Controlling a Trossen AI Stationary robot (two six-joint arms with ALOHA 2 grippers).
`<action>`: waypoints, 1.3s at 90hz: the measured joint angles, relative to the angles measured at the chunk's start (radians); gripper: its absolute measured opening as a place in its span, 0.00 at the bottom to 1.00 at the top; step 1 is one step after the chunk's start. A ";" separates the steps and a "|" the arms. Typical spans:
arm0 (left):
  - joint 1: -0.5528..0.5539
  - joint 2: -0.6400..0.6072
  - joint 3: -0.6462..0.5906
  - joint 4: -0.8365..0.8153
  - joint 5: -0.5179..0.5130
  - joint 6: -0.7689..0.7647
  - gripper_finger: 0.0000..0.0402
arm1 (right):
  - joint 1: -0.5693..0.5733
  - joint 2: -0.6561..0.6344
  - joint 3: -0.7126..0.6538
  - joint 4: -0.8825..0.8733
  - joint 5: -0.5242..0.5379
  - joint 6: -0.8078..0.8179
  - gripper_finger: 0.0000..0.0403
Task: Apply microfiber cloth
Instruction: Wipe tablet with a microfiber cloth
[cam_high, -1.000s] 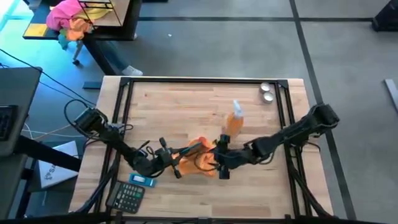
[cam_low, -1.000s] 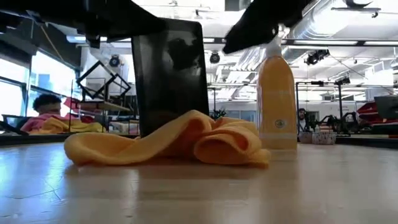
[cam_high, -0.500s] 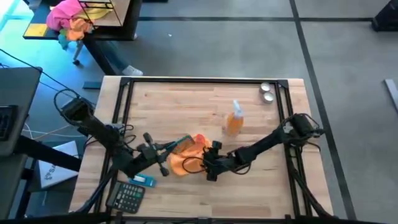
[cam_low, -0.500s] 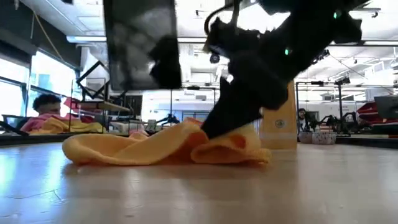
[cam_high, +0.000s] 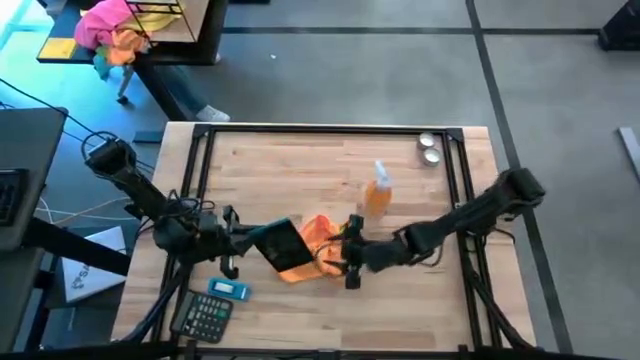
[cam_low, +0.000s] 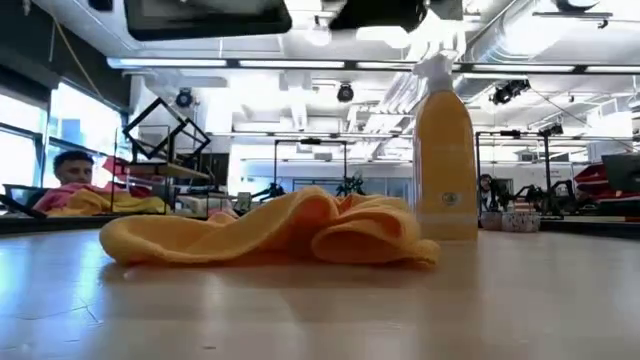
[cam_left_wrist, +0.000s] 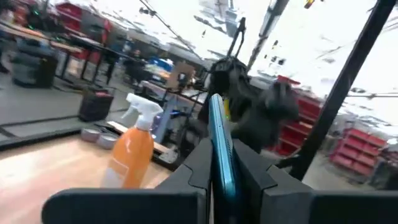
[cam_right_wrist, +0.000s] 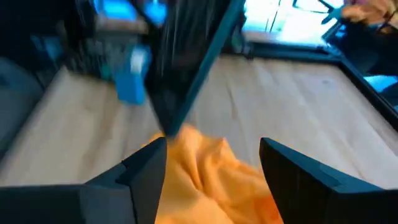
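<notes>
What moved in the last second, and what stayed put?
The left gripper, clamped on the phone, lifted it off the table and drew back toward its own side. The right gripper dipped onto the microfiber cloth, then rose, open above it. The cloth stays crumpled on the table; the spray bottle has not moved.

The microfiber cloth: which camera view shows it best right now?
The low view: the microfiber cloth lies crumpled on the table, fully visible. In the high view the phone and right gripper cover its edges. The right wrist view shows a blurred part between open fingers. The left wrist view shows none.
</notes>
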 joint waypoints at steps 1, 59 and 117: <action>0.005 0.001 -0.002 0.000 0.007 -0.003 0.04 | -0.003 -0.004 0.000 0.000 -0.004 0.010 0.56; 0.162 0.109 0.020 0.015 0.276 0.098 0.04 | -0.111 0.175 -0.003 0.323 -0.334 0.128 0.29; 0.159 0.043 0.020 -0.255 0.372 0.090 0.40 | -0.020 0.215 -0.003 0.086 -0.015 -0.193 0.00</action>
